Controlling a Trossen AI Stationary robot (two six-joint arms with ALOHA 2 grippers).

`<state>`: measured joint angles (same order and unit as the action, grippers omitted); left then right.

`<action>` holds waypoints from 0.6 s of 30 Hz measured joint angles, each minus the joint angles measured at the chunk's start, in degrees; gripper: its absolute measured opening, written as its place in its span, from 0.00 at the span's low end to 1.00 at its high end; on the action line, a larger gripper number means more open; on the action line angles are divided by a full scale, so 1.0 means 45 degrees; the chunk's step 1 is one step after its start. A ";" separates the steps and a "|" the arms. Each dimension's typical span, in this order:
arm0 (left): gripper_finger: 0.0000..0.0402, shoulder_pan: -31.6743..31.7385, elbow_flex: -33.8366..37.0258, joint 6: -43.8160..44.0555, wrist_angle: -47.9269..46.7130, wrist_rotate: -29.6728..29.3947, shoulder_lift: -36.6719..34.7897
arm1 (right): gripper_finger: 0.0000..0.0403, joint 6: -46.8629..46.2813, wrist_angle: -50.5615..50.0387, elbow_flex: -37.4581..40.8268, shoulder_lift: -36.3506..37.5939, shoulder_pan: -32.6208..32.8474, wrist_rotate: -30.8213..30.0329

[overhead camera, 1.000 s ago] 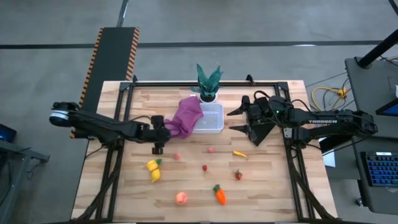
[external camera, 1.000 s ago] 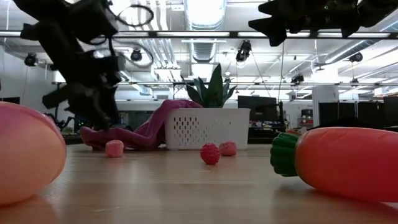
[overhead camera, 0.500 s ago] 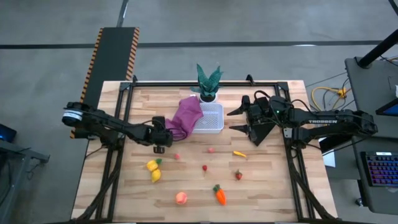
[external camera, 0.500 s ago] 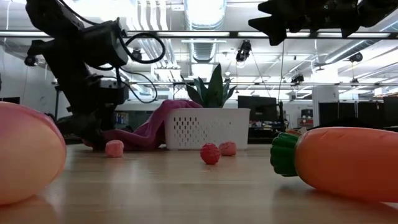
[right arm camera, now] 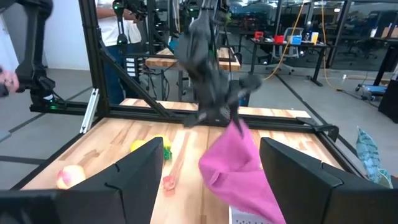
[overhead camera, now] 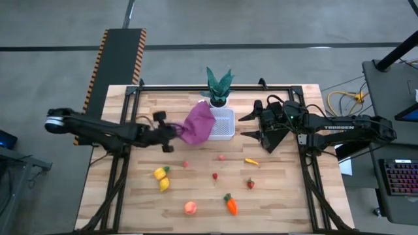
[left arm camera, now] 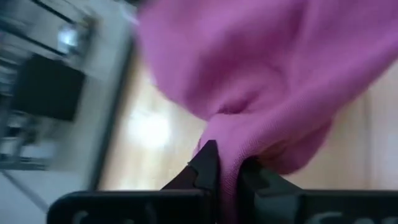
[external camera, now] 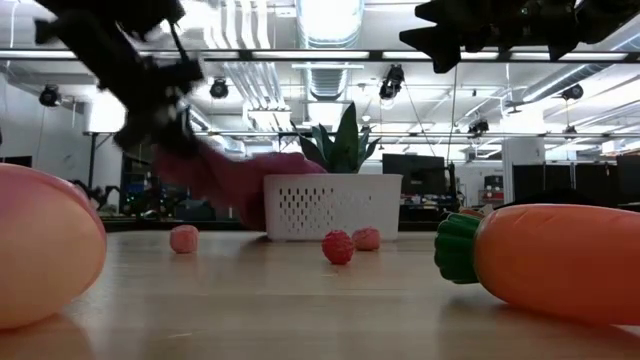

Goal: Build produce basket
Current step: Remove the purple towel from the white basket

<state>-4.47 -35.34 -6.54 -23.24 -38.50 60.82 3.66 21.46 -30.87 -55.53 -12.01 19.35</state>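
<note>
My left gripper (overhead camera: 174, 131) is shut on a purple cloth (overhead camera: 199, 123) left of the white basket (overhead camera: 223, 124). The cloth's other end lies over the basket's left rim (external camera: 285, 162). The produce lies loose on the near half of the table: a lemon, a yellow fruit with a green top, a peach-pink fruit (overhead camera: 190, 207), a carrot (overhead camera: 230, 204) and small red berries (overhead camera: 215, 175). My right gripper (overhead camera: 256, 128) hangs open above the table right of the basket, with nothing between its fingers (right arm camera: 130, 180). My left gripper pinches a bunched fold of the purple cloth's left end (left arm camera: 231, 146) between its two fingers (left arm camera: 208, 167). It comes at the cloth from the table's left. That end (external camera: 200, 165) is lifted clear of the table, and the cloth slopes down from the fingers toward the basket.
A green potted plant (overhead camera: 219, 85) stands just behind the basket. A small yellow piece (overhead camera: 251, 161) and a strawberry (overhead camera: 250, 184) lie right of centre. A black frame rail (overhead camera: 215, 87) runs along the table's far edge.
My left gripper has dropped to the table at the cloth's left end, shut on it, then risen with it. The cloth's left end has come up off the table, while its other end has stayed on the basket. The right arm has kept still.
</note>
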 joint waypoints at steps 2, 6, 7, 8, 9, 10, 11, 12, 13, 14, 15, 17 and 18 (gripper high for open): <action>0.00 0.0005 -0.0170 -0.0109 -0.0019 -0.0960 -0.1096 | 0.64 0.0000 0.0008 0.0000 0.0000 0.0000 -0.0008; 0.00 0.0005 -0.0526 -0.0987 0.0008 -0.2583 -0.3089 | 0.64 0.0000 0.0004 0.0000 0.0000 0.0000 -0.0012; 0.00 0.0000 -0.0626 -0.1187 0.0008 -0.3096 -0.3471 | 0.64 0.0000 0.0004 0.0000 0.0000 0.0000 -0.0008; 0.00 0.0003 -0.0744 -0.1454 0.0076 -0.3621 -0.3819 | 0.64 0.0000 0.0004 0.0000 0.0000 0.0000 -0.0008; 0.00 0.0005 -0.0874 -0.1805 0.0182 -0.4053 -0.4140 | 0.64 0.0000 0.0004 0.0000 0.0000 0.0000 -0.0008; 0.00 0.0005 -0.0969 -0.2233 0.0357 -0.4477 -0.4455 | 0.64 0.0000 0.0004 0.0000 0.0000 0.0000 -0.0008; 0.00 0.0005 -0.1071 -0.2624 0.0593 -0.4820 -0.4729 | 0.64 0.0000 0.0009 0.0000 0.0000 0.0000 -0.0008; 0.00 0.0005 -0.1205 -0.3049 0.0905 -0.5058 -0.4977 | 0.64 0.0000 0.0008 0.0000 0.0000 -0.0002 -0.0008; 0.00 0.0005 -0.1345 -0.3435 0.1248 -0.5294 -0.5180 | 0.64 0.0000 0.0008 0.0000 0.0000 0.0000 -0.0013; 0.00 0.0005 -0.1472 -0.3788 0.1525 -0.5471 -0.5346 | 0.64 0.0000 0.0008 0.0000 0.0000 0.0000 -0.0014; 0.00 0.0005 -0.1609 -0.4190 0.1793 -0.5685 -0.5485 | 0.64 0.0000 0.0008 0.0000 0.0000 0.0000 -0.0018; 0.00 0.0005 -0.1883 -0.5129 0.2535 -0.6193 -0.5681 | 0.64 0.0000 0.0004 0.0000 0.0000 0.0000 -0.0018; 0.00 0.0005 -0.1993 -0.5743 0.2927 -0.6455 -0.5735 | 0.64 0.0000 0.0004 0.0000 0.0000 0.0000 -0.0023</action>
<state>-4.45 -44.31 -32.38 -10.06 -67.55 35.01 3.66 21.47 -30.87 -55.53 -12.01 19.25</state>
